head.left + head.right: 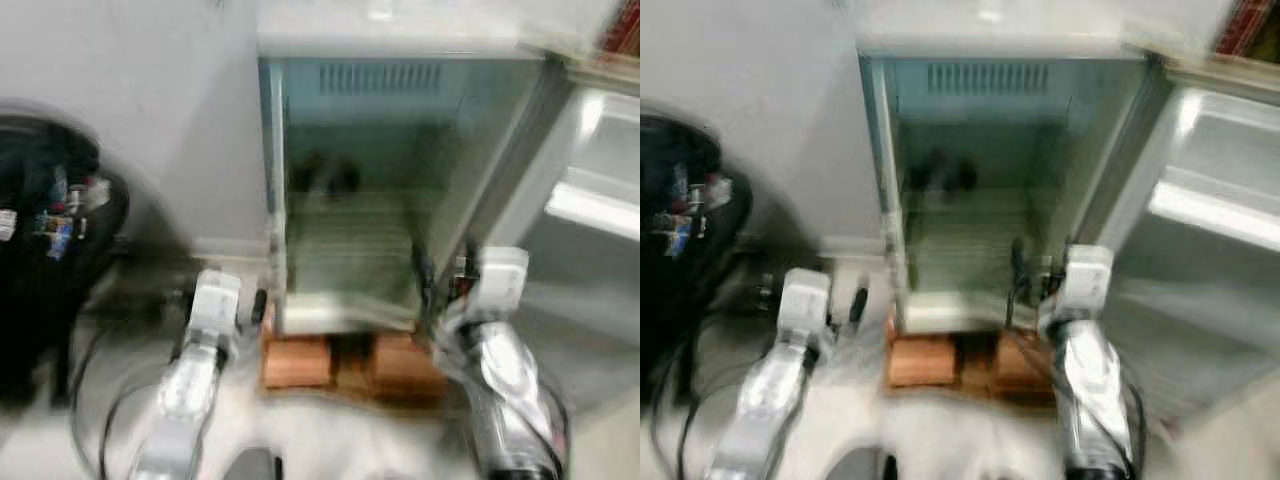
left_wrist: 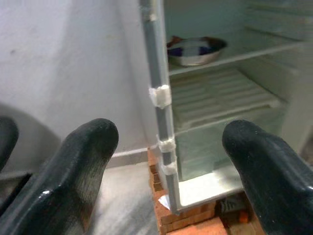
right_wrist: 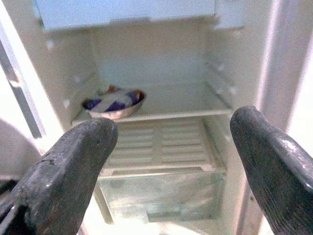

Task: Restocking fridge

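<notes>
With both sets of fingers spread wide and carrying nothing, no item in hand at this stage. Left gripper [image 2: 166, 161] held low before the fridge's left front edge, near the taped door seal strip [image 2: 159, 98]. Right gripper [image 3: 171, 147] aimed squarely into the open fridge [image 1: 400, 60], facing the shelves. Metal bowl [image 3: 115, 104] with dark contents seated on the left of the middle shelf [image 3: 171, 113]; slatted cover and clear crisper drawer [image 3: 161, 196] below, apparently empty. Door [image 1: 590, 210] swung open to the robot's right. Cabinet raised on bricks [image 1: 295, 362]. Black chair [image 1: 50, 250] well apart at left, beside the wall. Head views blurred. Judged step: approach and inspection, restocking not yet begun. Next move calls for fetching stock; none identifiable nearby.
</notes>
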Motion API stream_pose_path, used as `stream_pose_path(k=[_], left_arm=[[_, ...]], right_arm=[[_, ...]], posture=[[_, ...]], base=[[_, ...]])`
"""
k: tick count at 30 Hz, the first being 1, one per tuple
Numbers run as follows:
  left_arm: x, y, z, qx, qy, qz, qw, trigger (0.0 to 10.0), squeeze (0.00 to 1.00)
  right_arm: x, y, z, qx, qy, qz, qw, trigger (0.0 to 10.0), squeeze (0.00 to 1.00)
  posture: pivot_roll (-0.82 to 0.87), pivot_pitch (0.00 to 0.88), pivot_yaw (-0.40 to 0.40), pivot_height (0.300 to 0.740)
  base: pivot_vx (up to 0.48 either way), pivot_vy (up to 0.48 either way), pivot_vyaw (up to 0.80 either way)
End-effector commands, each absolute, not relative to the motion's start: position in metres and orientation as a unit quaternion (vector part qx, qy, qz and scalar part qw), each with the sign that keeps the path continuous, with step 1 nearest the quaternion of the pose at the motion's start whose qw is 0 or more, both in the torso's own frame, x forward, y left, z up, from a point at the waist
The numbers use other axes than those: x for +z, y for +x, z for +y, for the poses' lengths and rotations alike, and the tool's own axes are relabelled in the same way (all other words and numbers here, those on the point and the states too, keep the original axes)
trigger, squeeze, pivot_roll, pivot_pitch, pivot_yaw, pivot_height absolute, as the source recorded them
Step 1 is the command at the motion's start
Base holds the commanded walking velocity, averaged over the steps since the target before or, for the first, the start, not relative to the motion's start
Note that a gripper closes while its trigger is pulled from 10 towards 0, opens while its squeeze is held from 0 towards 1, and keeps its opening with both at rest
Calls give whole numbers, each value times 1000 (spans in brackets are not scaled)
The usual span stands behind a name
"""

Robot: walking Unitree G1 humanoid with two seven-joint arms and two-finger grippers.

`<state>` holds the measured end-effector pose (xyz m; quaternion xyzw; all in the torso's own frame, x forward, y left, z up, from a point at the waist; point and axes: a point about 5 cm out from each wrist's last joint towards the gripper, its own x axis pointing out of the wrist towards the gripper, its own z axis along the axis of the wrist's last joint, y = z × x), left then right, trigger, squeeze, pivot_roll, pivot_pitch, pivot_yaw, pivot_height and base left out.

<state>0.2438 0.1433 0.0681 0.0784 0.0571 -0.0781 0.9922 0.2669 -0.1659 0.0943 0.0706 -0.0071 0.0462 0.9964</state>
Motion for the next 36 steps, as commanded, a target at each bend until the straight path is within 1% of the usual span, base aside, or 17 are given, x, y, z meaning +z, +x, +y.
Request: stream_pose_path(k=[1,9,18,33,36], left_arm=[[70,244,139,-85,74,51,992,10000,0],[69,244,139,-84,76,54,992,10000,0],[68,246,142,-82,88,58,991,10000,0],[66,245,141,-83,93,67,990,10000,0],[64,245,140,-84,98,73,989,10000,0]], right_arm=[[97,268,-169,44,67,-10,997,10000,0],[94,267,-171,38,64,-4,997,10000,0],[93,269,-171,38,62,-1,997,10000,0],[96,272,-169,42,59,-6,997,10000,0],[96,273,-168,44,57,-6,997,10000,0]], posture=[[62,0,-9,740],[59,0,-8,740],[62,0,-12,740],[62,0,-13,740],[62,12,-16,740]], base=[[-259,0,0],[-258,0,0],[0,0,0],[0,-459,0],[0,-471,0]])
